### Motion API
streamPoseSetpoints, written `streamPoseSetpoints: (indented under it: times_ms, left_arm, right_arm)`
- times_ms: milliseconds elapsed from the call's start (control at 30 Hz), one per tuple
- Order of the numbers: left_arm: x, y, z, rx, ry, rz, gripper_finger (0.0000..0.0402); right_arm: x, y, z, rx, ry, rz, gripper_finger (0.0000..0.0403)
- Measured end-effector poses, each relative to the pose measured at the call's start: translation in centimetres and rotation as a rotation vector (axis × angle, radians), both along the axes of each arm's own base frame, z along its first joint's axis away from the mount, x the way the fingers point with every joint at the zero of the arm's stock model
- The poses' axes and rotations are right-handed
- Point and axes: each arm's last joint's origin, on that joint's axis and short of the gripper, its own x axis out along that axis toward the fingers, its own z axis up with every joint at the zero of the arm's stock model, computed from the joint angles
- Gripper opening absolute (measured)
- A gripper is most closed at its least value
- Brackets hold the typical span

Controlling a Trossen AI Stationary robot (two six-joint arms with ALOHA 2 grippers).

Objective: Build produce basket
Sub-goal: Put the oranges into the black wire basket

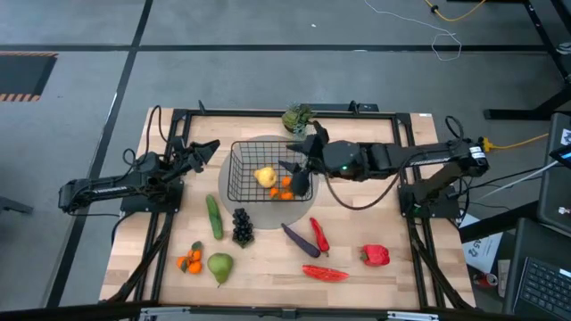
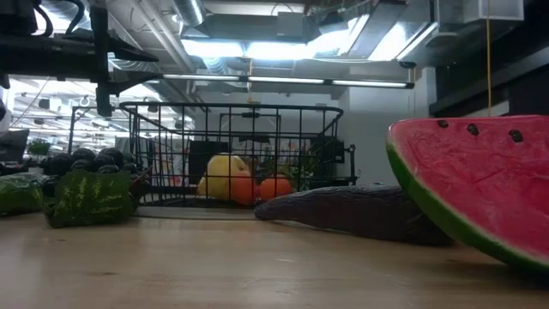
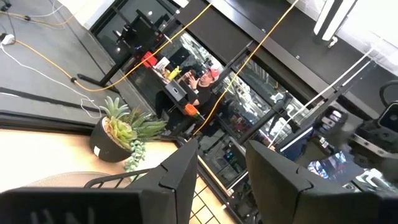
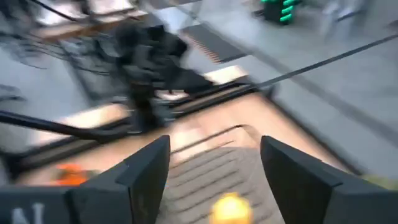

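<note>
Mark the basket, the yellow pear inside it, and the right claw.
basket [image 1: 239, 174]: high view, left wire wall.
yellow pear [image 1: 266, 176]: high view, middle of the fruit.
right claw [image 1: 298, 168]: high view, between its fingertips, over the basket.

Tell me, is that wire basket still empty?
No. The basket already holds a yellow pear and an orange cluster; the remaining produce lies on the table.

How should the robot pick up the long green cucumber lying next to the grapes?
Best guess: grab the green cucumber around its middle, coming straight down from above. It lies flat on the table, long and thin, so the claw should close across its narrow width. The grapes sit close on one side, so keep the fingers clear of them. The left claw is nearer.
</note>
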Motion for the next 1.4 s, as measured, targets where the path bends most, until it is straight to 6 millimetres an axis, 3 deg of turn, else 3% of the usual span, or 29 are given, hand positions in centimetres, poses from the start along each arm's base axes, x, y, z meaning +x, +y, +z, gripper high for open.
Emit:
streamPoseSetpoints:
  times_ms: [167,367,567,833,967,1167,1400]
  left_arm:
    - [0.0,-0.2,0.3,-0.01,-0.045,-0.08,0.0133]
    - [0.0,-1.1,1.3,0.085,-0.131,-0.363,0.0133]
    - [-0.3,-2.3,3.1,0.174,-0.172,-0.613,0.0133]
    - [-1.1,-3.5,5.9,0.336,-0.224,-0.679,0.0133]
    - [-1.1,-3.8,6.0,0.327,-0.229,-0.691,0.0133]
    - [-0.9,-4.0,5.7,0.29,-0.198,-0.696,0.0133]
    - [-0.9,-4.1,5.7,0.285,-0.203,-0.706,0.0133]
  right_arm:
    - [-2.3,1.4,1.3,0.205,0.012,0.191,0.0233]
    - [-5.2,4.1,0.2,0.349,0.245,0.339,0.022]
    - [-7.4,6.7,-1.5,0.487,0.461,0.277,0.0219]
    - [-9.1,9.8,-2.7,0.55,0.544,0.132,0.0219]
    - [-8.4,10.6,-5.3,0.482,0.663,0.004,0.0219]
    - [-5.0,12.3,-10.9,0.403,0.824,-0.083,0.0219]
    - [-2.3,12.5,-15.6,0.481,0.941,-0.192,0.0219]
